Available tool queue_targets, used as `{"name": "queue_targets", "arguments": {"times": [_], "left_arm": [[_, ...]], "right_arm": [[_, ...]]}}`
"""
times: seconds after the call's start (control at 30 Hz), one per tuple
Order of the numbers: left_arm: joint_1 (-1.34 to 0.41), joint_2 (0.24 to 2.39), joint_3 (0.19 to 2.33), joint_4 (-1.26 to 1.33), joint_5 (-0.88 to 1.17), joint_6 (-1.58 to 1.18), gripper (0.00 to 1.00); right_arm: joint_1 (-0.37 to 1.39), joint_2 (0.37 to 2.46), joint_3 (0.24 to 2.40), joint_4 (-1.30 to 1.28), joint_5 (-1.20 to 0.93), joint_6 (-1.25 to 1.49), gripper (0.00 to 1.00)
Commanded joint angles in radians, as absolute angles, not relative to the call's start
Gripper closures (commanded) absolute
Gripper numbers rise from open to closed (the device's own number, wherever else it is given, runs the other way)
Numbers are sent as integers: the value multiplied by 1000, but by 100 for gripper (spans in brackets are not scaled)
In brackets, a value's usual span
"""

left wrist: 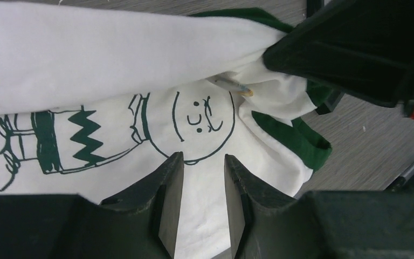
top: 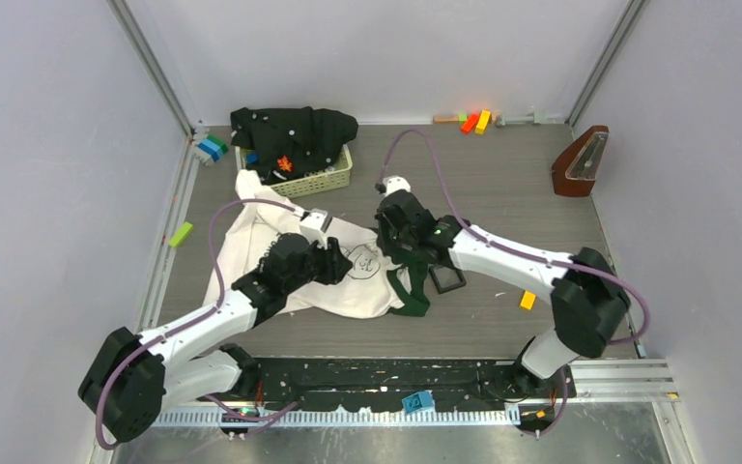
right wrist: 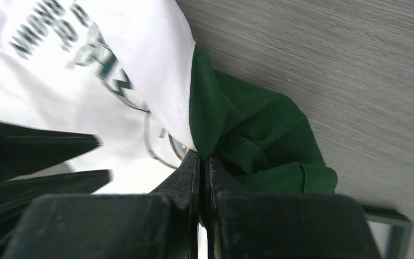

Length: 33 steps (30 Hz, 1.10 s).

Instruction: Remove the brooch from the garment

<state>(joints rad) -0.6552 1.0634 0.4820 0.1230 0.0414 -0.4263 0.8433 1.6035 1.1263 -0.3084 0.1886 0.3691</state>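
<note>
The cream-white garment (top: 251, 242) with dark green trim lies mid-table, its cartoon print (left wrist: 197, 121) facing up. The brooch (left wrist: 238, 89), a small thin pin, sits on the fabric just above the printed head. My left gripper (left wrist: 204, 162) is open and empty, and hovers over the print, below the brooch; it also shows in the top view (top: 346, 263). My right gripper (right wrist: 200, 157) is shut on a fold of the garment (right wrist: 156, 108) where the white cloth meets the green collar (right wrist: 248, 129). It bunches the cloth right beside the brooch, and shows in the top view (top: 393, 253).
A black square box (top: 447, 278) lies right of the garment, with an orange block (top: 527, 300) beyond it. A basket (top: 333, 179) holding a black garment (top: 295, 130) stands behind. A brown metronome (top: 580, 162) is at back right. Small coloured blocks (top: 475, 121) lie along the back edge, and a green one (top: 181, 234) at the left.
</note>
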Motion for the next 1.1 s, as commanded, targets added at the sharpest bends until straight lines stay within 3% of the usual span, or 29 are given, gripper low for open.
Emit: {"name": "queue_targets", "arguments": {"times": [0.0, 0.1, 0.3, 0.4, 0.57, 0.8, 1.07], "left_arm": [[-637, 1008, 452, 132, 11, -619, 62], [-601, 974, 440, 117, 61, -779, 58], [-591, 891, 330, 305, 162, -1107, 47], [-592, 885, 343, 297, 187, -1125, 41], [-592, 954, 439, 178, 208, -1032, 40], [-594, 1029, 462, 244, 191, -1054, 35], [-593, 1071, 471, 227, 145, -1049, 49]], "right_arm": [[824, 1444, 1029, -128, 129, 654, 99], [811, 1397, 937, 39, 71, 748, 99], [808, 1374, 869, 126, 15, 789, 100], [807, 1373, 860, 134, -31, 799, 100], [807, 1386, 867, 137, -77, 817, 99], [807, 1406, 890, 124, -118, 801, 99], [807, 1397, 880, 130, -153, 794, 100]]}}
